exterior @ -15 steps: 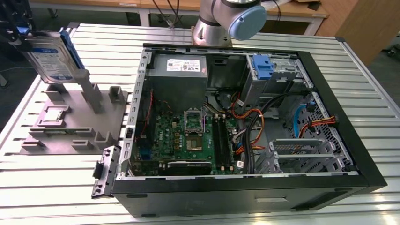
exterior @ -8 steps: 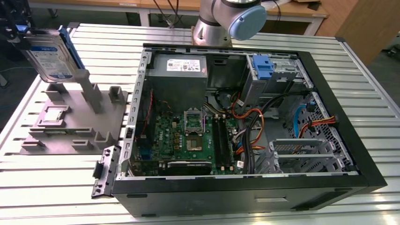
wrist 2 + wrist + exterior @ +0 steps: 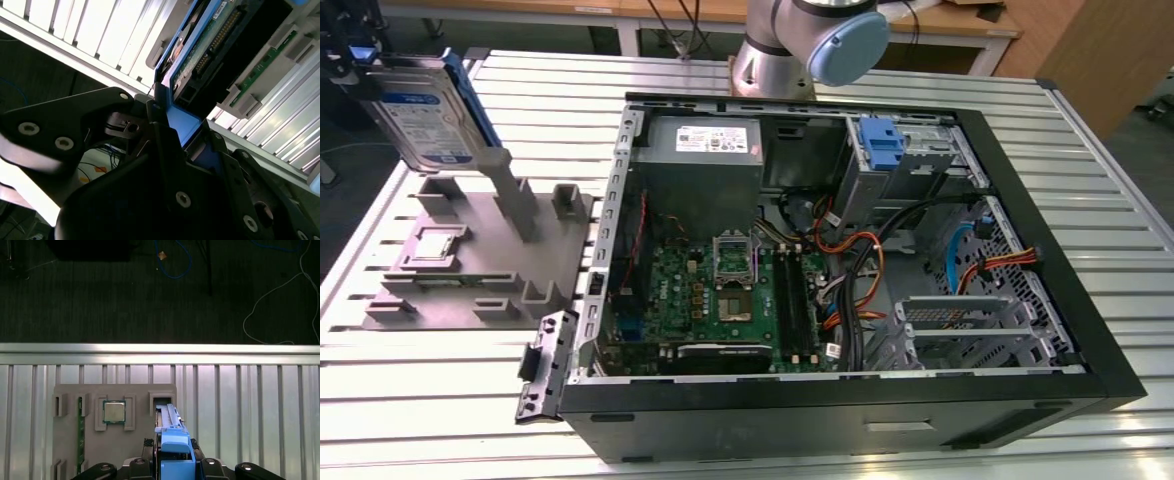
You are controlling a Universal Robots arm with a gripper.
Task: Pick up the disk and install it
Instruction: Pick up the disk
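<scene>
Disk (image 3: 424, 115): held on edge and tilted at the far left of the exterior view, labelled face toward the camera. It sits above the far end of the grey fixture plate (image 3: 454, 260). I cannot tell whether its lower corner touches the plate's upright post.

Blue rail (image 3: 471, 100): runs along the disk's edge on the side toward the case. In the second wrist view the disk's green circuit-board underside and connector row show beyond the rail end.

Gripper (image 3: 175, 462): my jaws are pressed together on the end of the blue rail, one on each side, pinching the disk. Both wrist views show this.

Fixture plate, first wrist view: a processor chip (image 3: 114, 411) lies in a square pocket beside the slot below the disk. A green memory stick (image 3: 79, 432) stands in a narrow slot further along.

Computer case (image 3: 1067, 290): open, lying on its side on the slatted aluminium table (image 3: 427, 420), to the right of the fixture plate in the exterior view.
- Power supply (image 3: 700, 140) at the far left corner inside.
- Motherboard (image 3: 720, 290) nearer.
- Drive bay with a blue bracket (image 3: 883, 140) at the far right.

Arm base (image 3: 787, 40): stands at the far side of the table, behind the case.
</scene>
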